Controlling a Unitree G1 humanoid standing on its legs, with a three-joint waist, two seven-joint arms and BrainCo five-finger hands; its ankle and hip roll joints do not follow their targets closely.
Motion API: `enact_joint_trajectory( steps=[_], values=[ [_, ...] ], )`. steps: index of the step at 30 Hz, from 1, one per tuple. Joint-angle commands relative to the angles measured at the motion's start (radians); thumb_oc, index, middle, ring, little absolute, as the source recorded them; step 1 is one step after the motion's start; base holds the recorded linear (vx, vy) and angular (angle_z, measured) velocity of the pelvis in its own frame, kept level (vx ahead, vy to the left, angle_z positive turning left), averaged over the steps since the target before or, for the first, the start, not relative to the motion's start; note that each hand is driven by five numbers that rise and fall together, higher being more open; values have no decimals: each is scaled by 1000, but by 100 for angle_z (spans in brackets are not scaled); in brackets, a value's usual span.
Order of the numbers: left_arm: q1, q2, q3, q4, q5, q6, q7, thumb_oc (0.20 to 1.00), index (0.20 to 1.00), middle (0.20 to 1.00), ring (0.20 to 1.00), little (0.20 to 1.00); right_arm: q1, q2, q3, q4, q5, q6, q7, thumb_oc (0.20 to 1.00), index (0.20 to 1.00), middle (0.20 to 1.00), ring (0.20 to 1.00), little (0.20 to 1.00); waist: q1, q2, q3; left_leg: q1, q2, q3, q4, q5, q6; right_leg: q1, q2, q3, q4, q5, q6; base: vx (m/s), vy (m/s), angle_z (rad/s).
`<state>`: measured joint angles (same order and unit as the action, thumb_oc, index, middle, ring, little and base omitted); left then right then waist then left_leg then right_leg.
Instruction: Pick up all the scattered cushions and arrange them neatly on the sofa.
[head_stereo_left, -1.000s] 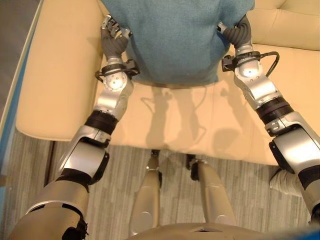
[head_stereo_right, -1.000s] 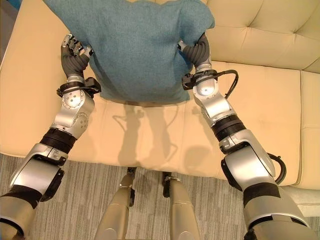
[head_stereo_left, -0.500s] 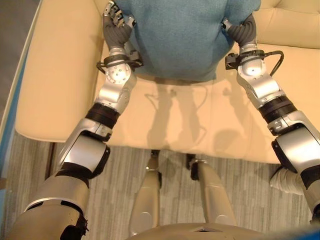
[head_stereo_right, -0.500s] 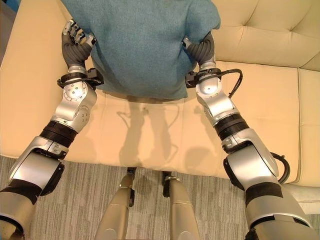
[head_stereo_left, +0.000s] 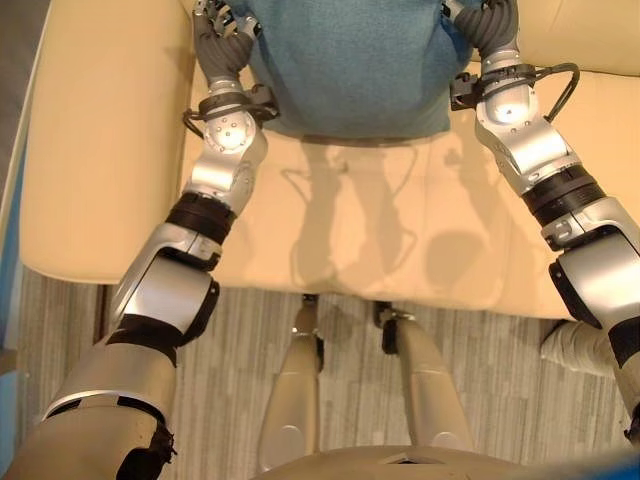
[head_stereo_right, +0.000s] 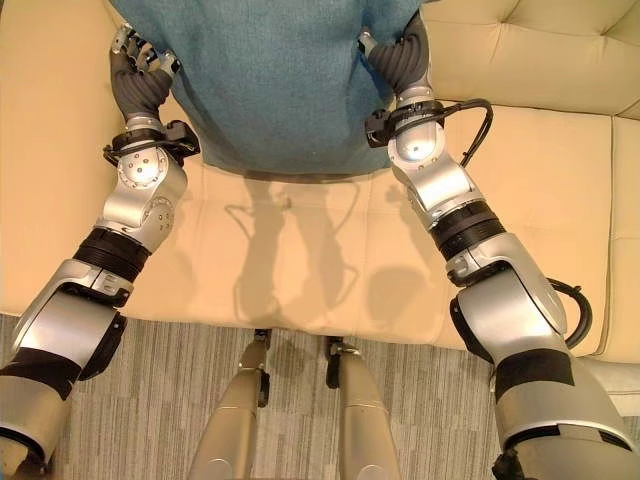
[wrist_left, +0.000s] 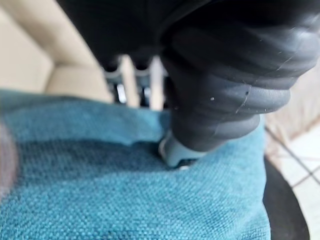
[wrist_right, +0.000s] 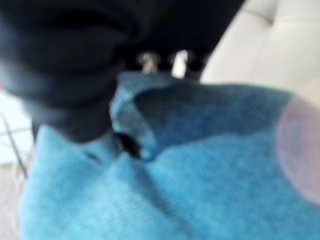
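Teal cushion (head_stereo_right: 275, 80) now higher toward frame top than before, pinched between left hand (head_stereo_right: 140, 75) and right hand (head_stereo_right: 395, 55). Bare cream sofa (head_stereo_right: 300, 260) seat below, mid-frame.

Silver-grey arms, dark ribbed wrist covers, black joint bands

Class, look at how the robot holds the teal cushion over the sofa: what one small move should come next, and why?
Probably carry the teal cushion a little further toward the sofa backrest, then lower it. Left hand and right hand grip its opposite side edges, and it hangs above the seat, casting a shadow there, so it is not yet set down.
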<state>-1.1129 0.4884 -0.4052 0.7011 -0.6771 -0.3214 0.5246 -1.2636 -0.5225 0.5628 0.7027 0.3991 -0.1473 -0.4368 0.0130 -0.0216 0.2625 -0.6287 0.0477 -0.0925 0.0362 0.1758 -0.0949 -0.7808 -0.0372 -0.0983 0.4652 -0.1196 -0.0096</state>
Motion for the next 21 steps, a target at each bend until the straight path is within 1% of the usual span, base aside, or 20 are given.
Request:
enact_joint_trajectory(
  steps=[1,3,6,7,8,10,11,12,13,14,17,18,19,21],
  values=[
    [-222,-44,-103,-76,80,-108,-56,200,200,200,200,200,-184,132,41,-88,-25,-112,42,200,200,200,200,200,-19,-66,-23,185,-31,6,-1,-120,-15,296,-33,58,-482,258,157,0,0,0],
    [-232,-40,-111,-57,83,-96,-57,200,200,200,200,200,-183,135,42,-82,-22,-111,42,200,200,200,200,200,-23,-66,-21,178,-35,9,1,-113,-14,291,-38,60,-482,264,158,0,0,0],
    [-244,-23,-130,-21,114,-69,-52,200,200,200,200,200,-176,133,45,-68,-15,-107,48,200,200,200,200,200,-24,-61,-9,167,-36,10,13,-121,-11,282,-40,58,-475,262,157,0,0,0],
    [-244,-23,-130,-21,114,-69,-52,200,200,200,200,200,-176,133,45,-68,-15,-107,48,200,200,200,200,200,-24,-61,-9,168,-36,10,13,-122,-11,282,-40,58,-475,262,157,-41,5,0],
    [-253,-22,-135,9,118,-53,-45,200,200,200,200,200,-180,138,52,-45,-8,-102,49,200,200,200,200,200,-24,-64,2,148,-41,6,18,-115,-8,265,-42,58,-476,273,159,-49,3,1],
    [-254,-23,-134,20,110,-50,-47,200,200,200,200,200,-180,139,57,-33,-4,-100,52,200,200,200,200,200,-20,-64,8,141,-38,4,23,-121,-8,259,-40,57,-477,272,159,-19,1,1],
    [-254,-24,-130,34,108,-45,-38,200,200,200,200,200,-187,135,66,-20,-4,-93,55,200,200,200,200,200,-17,-70,15,127,-40,-1,24,-110,-9,248,-40,56,-479,281,160,-12,-31,-3],
    [-259,-23,-131,41,105,-40,-38,200,200,200,200,200,-198,127,78,-9,-3,-89,57,200,200,200,200,200,-13,-71,18,120,-37,-4,28,-115,-9,243,-37,55,-480,279,160,-43,-65,-6],
    [-267,-15,-140,47,121,-27,-31,200,200,200,200,200,-209,111,84,15,6,-80,57,200,200,200,200,200,-6,-73,28,107,-33,-15,24,-108,-9,228,-36,52,-481,285,161,-16,-55,-4],
    [-268,-15,-140,47,121,-27,-31,200,200,200,200,200,-210,111,84,16,6,-80,57,200,200,200,200,200,-6,-73,28,107,-33,-16,24,-107,-9,228,-36,51,-481,285,161,-31,-36,-2],
    [-276,-13,-144,71,125,-17,-37,200,200,200,200,200,-230,92,106,74,2,-62,66,200,200,200,200,200,2,-63,45,85,-35,-26,15,-80,-16,202,-35,45,-482,292,163,-10,3,0],
    [-280,-11,-147,82,124,-14,-41,200,200,200,200,200,-239,85,117,92,0,-54,73,200,200,200,200,200,4,-61,49,78,-36,-26,14,-78,-17,193,-35,46,-481,293,163,-33,18,0],
    [-289,-12,-159,94,135,-8,-41,200,200,200,200,200,-255,78,137,123,-8,-44,73,200,200,200,200,200,7,-52,60,64,-39,-26,12,-63,-21,180,-37,44,-478,294,161,0,0,0],
    [-297,-11,-161,108,142,-1,-37,200,200,200,200,200,-259,72,134,142,-5,-38,73,200,200,200,200,200,6,-50,64,59,-40,-27,10,-65,-21,173,-39,43,-477,294,160,-14,13,4]
  ],
)
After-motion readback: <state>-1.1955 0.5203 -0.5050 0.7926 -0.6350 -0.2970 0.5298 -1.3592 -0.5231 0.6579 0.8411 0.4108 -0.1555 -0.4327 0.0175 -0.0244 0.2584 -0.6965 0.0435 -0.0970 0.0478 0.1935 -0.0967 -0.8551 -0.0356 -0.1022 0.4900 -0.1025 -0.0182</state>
